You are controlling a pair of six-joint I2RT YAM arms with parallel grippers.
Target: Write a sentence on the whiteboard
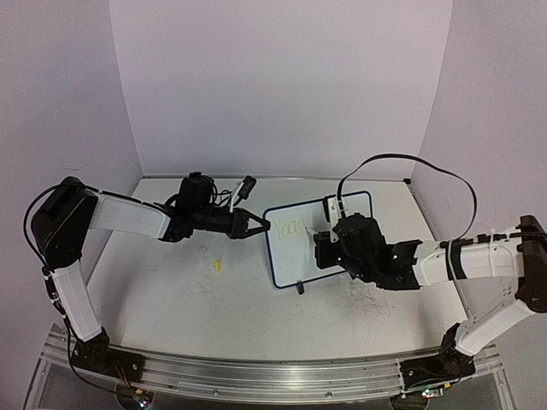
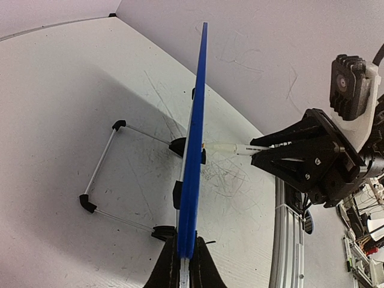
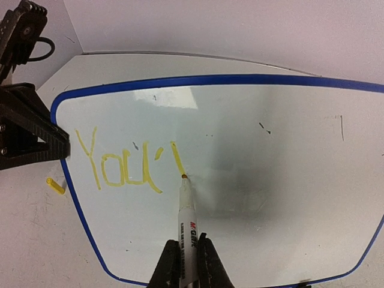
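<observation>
the whiteboard [image 1: 295, 256] stands mid-table toward the far edge; a small piece [image 1: 217, 265] lies on the table [image 1: 171, 299] left of it, apart.

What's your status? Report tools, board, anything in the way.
Left tool shut on board edge. Right tool shut on marker, tip on board. Writing reads "You'" plus a stroke. Yellow bit on table, off board.

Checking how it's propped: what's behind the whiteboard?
A thin wire stand with black corner caps, resting on the table. The left wrist view shows it; in the other views the whiteboard covers it.
</observation>
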